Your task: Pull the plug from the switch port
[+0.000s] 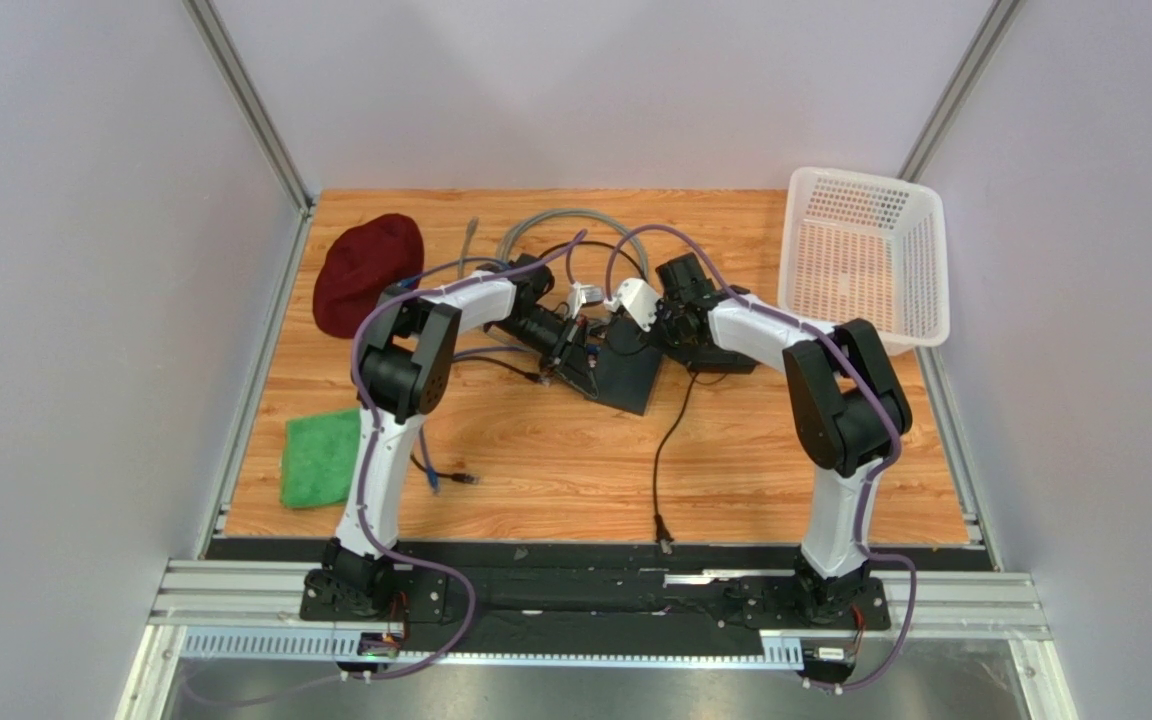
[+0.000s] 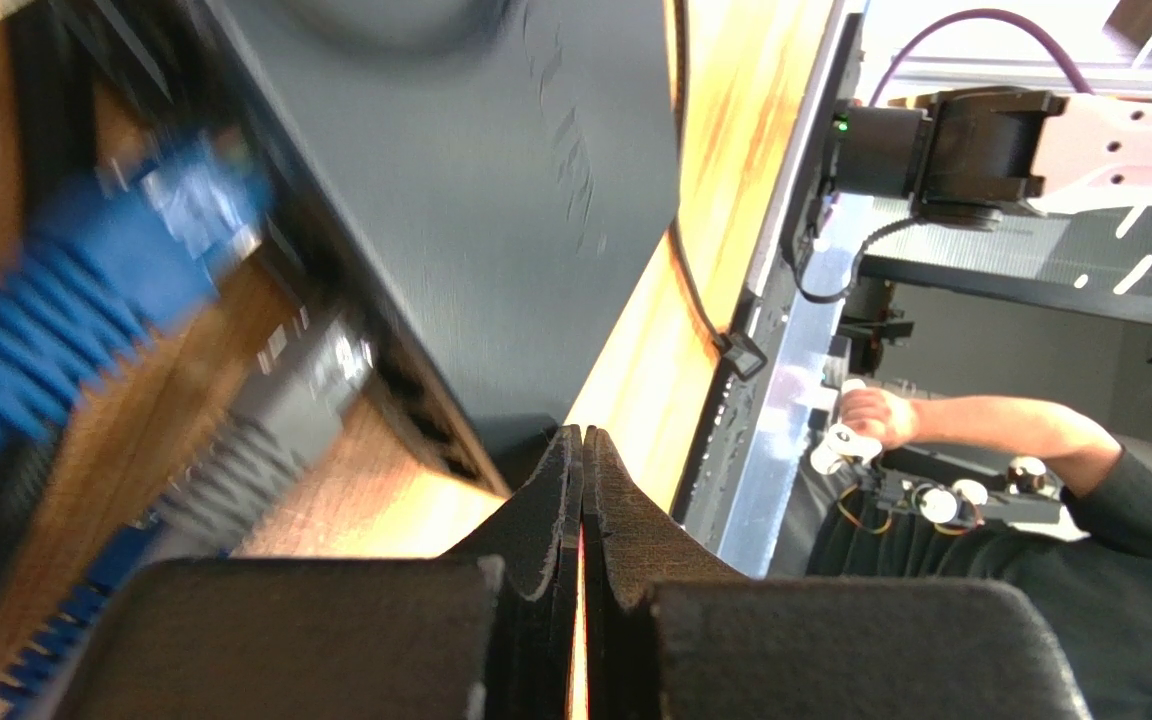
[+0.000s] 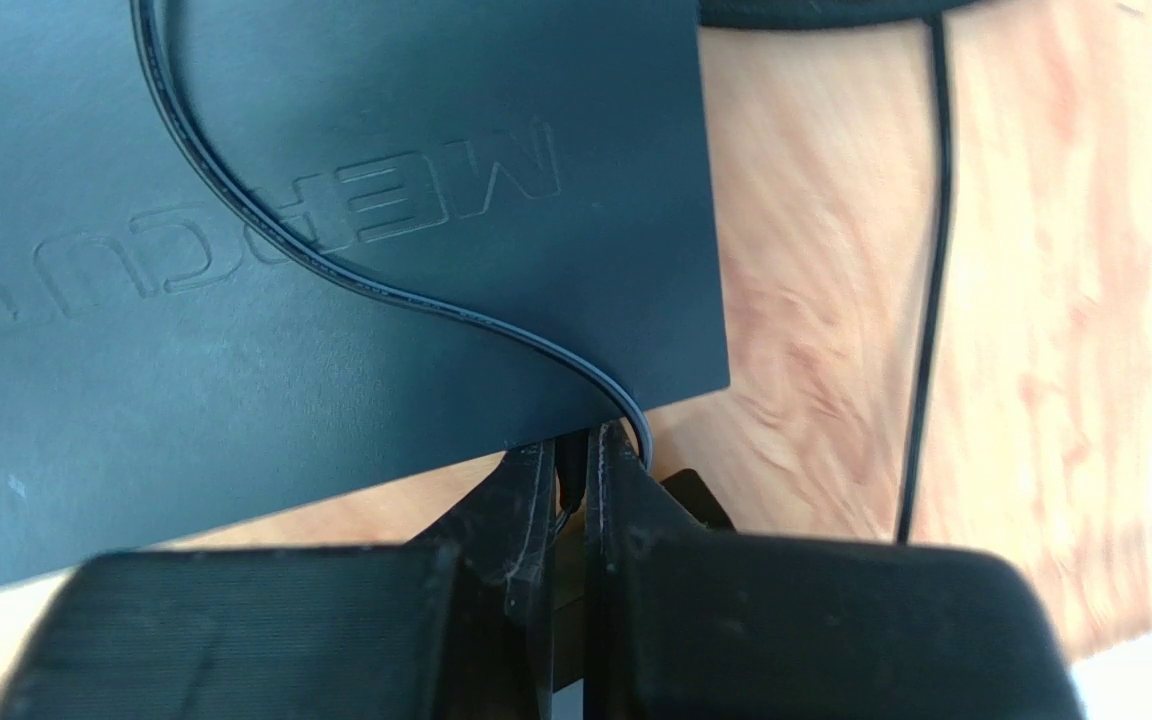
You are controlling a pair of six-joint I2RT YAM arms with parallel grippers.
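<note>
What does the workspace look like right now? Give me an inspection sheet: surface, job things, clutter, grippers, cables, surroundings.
Surface: wooden table.
Job's things: switch lying flat mid-table; blue plug at its port edge, blurred, seating unclear.
Clutter: maroon cloth, green cloth, white basket.
Grippers: left gripper and right gripper both shut, at the switch.
Cables: grey cable coiled behind; thin black cable crossing the switch.
Surroundings: grey walls; person's arm beyond the table.

One switch (image 1: 630, 378), one white basket (image 1: 865, 255), one maroon cloth (image 1: 367, 270), one green cloth (image 1: 321, 458), one grey cable (image 1: 537, 228), blue cables (image 1: 432, 468), one desk (image 1: 567, 465).
</note>
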